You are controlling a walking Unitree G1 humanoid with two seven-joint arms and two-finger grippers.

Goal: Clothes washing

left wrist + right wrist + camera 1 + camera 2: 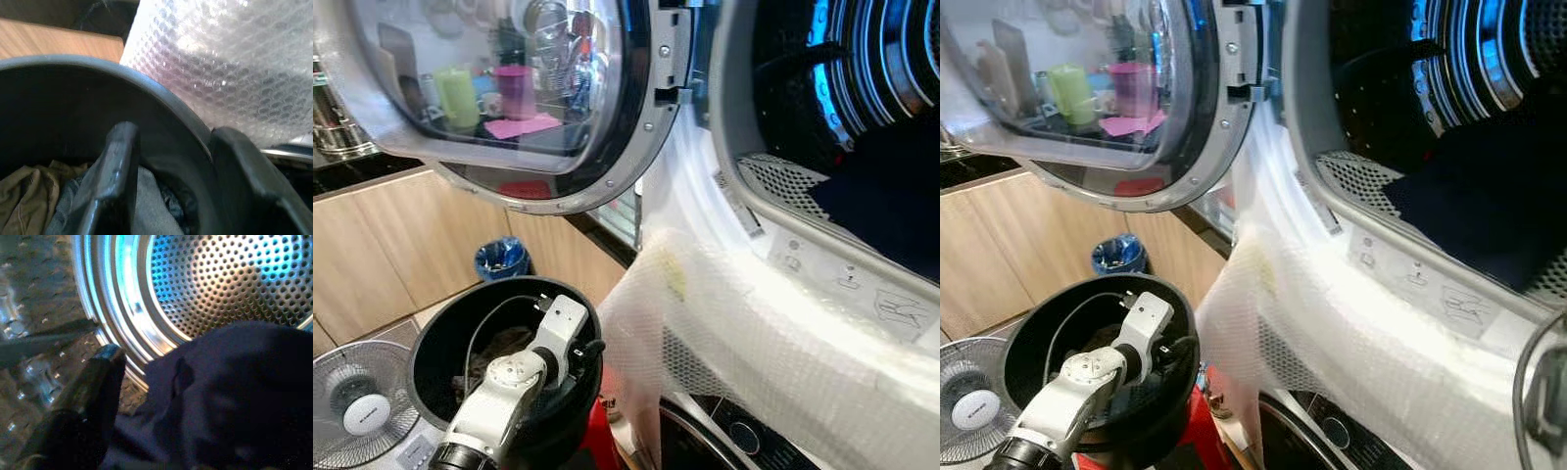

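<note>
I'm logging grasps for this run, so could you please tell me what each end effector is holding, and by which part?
The left end effector holds nothing; its open fingers are inside the black bucket, by the rim. The right end effector reaches into the drum beside the dark garment; whether it holds it cannot be told.

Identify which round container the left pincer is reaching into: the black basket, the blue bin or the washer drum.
The black basket: the left pincer is inside its rim above clothes, unlike the blue bin farther off.
</note>
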